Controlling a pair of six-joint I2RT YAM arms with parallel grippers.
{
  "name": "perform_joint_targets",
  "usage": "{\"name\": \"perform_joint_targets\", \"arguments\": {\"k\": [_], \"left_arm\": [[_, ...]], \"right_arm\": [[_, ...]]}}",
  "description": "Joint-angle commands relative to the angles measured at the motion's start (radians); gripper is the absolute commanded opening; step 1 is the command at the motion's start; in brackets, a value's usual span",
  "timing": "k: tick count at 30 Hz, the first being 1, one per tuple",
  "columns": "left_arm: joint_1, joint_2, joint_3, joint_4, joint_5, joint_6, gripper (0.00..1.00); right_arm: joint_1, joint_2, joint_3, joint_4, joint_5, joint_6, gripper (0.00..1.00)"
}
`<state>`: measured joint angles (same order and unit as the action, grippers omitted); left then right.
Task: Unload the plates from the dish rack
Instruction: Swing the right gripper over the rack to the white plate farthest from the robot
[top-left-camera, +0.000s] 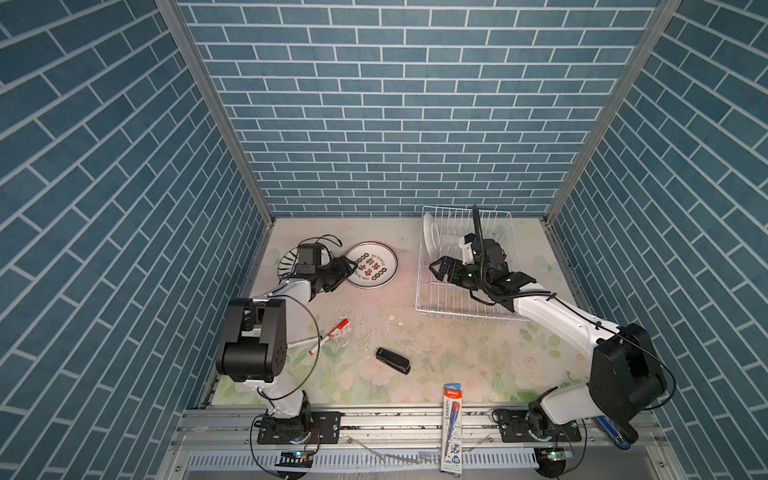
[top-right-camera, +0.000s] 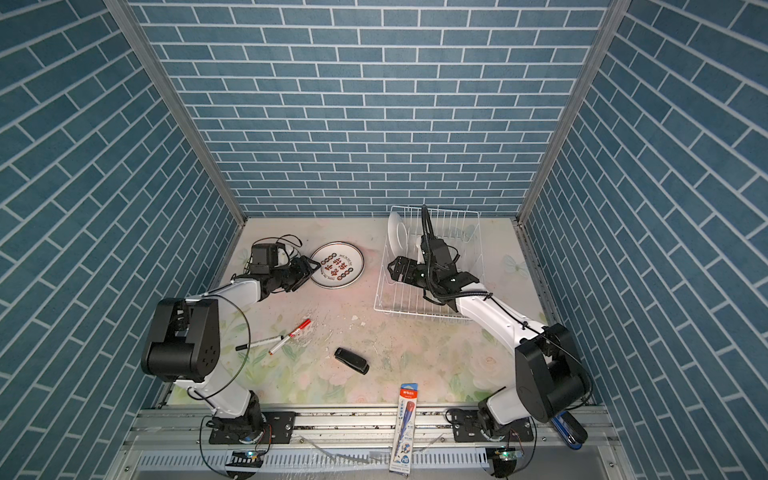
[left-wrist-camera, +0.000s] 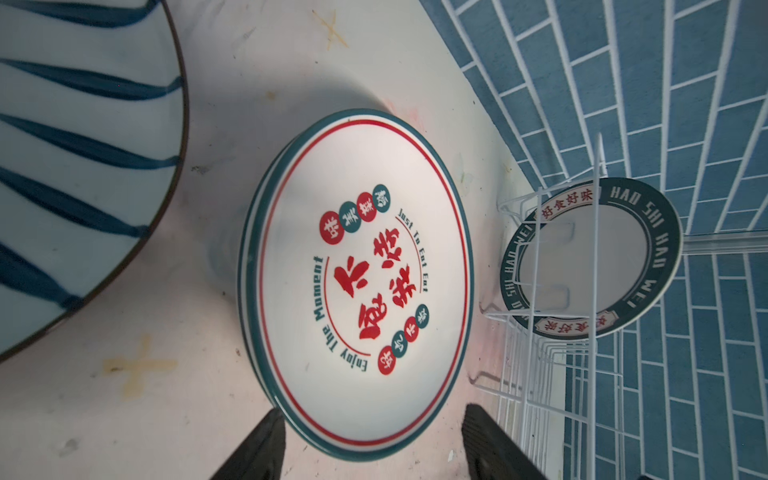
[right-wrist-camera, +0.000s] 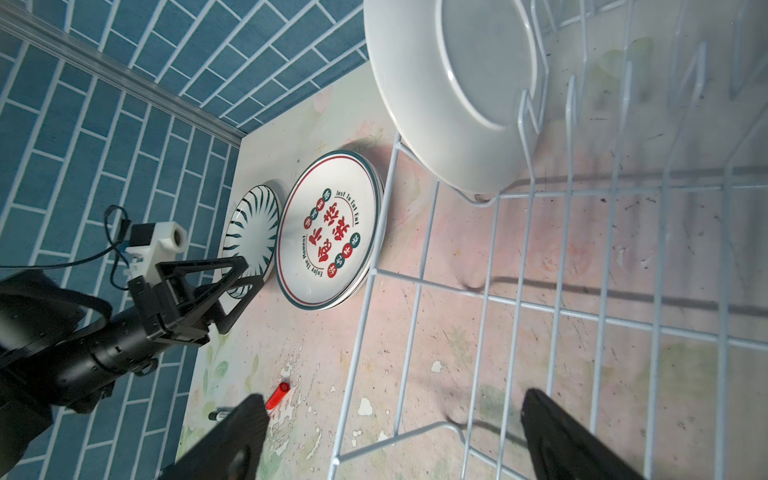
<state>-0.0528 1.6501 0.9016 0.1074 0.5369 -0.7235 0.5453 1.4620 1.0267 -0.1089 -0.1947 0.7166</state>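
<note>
The left gripper (top-left-camera: 348, 269) hangs released, jaws spread over the near rim of the stacked lettered plates (top-left-camera: 372, 266), which lie flat just ahead of it. A striped plate (right-wrist-camera: 250, 232) lies beside them. The right gripper (top-left-camera: 437, 268) gapes wide above the dish rack (top-left-camera: 465, 313), grasping nothing. A white-backed plate (top-left-camera: 432, 235) stands upright in the end slot ahead of it, apart.
</note>
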Motion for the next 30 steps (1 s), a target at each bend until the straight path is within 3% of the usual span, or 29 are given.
{"name": "perform_joint_targets", "arguments": {"k": [1, 7, 16, 20, 30], "left_arm": [[-0.022, -0.055, -0.058, 0.065, 0.015, -0.029, 0.7], [-0.089, -0.14, -0.164, 0.129, 0.006, -0.062, 0.7], [-0.107, -0.232, -0.277, 0.192, 0.006, -0.094, 0.71], [-0.108, -0.248, -0.312, 0.219, 0.02, -0.112, 0.71], [-0.144, -0.236, -0.429, 0.363, 0.018, -0.189, 0.71]], "right_arm": [[0.015, 0.019, 0.075, -0.061, 0.088, -0.035, 0.96], [0.106, 0.073, 0.176, -0.193, 0.373, -0.106, 0.99], [0.181, 0.241, 0.398, -0.382, 0.626, -0.165, 0.99], [0.209, 0.368, 0.577, -0.523, 0.759, -0.177, 0.99], [0.24, 0.655, 0.995, -0.759, 0.921, -0.203, 0.99]]}}
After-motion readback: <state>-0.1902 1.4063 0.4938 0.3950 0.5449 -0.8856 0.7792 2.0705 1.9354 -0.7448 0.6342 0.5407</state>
